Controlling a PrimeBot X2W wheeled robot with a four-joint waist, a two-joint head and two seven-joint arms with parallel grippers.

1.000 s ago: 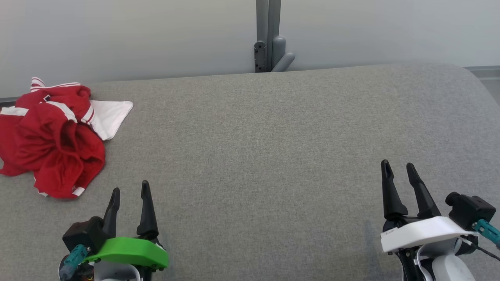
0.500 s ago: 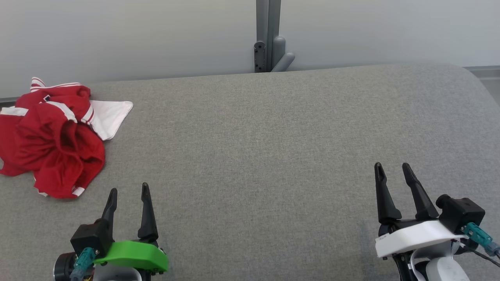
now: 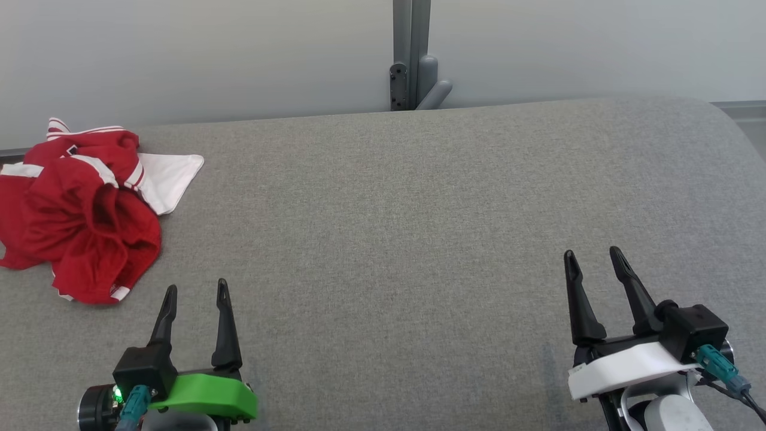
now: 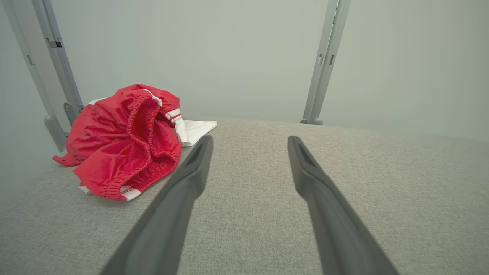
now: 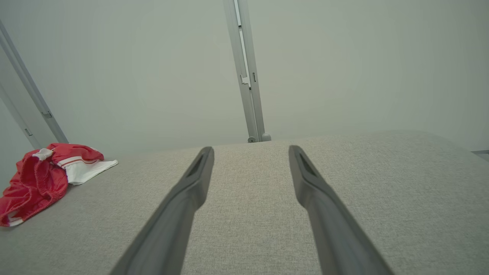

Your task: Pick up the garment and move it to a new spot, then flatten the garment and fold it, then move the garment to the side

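Note:
The garment (image 3: 78,215) is a crumpled heap of red cloth with white trim, lying at the far left of the grey padded surface (image 3: 407,209). It also appears to the left in the left wrist view (image 4: 122,145) and far off to the left in the right wrist view (image 5: 38,179). My left gripper (image 3: 196,286) hovers open near the front edge, just right of and nearer than the garment, touching nothing. My right gripper (image 3: 592,254) is open at the lower right, far from the garment, with nothing between its fingers.
A grey metal post (image 3: 412,54) with a bracket stands behind the surface's far edge against a pale wall. A second post (image 4: 57,76) rises behind the garment. The surface's right end curves away at a rounded corner (image 3: 724,120).
The left gripper has hardly moved, the right one drifting slightly left. The garment has not moved.

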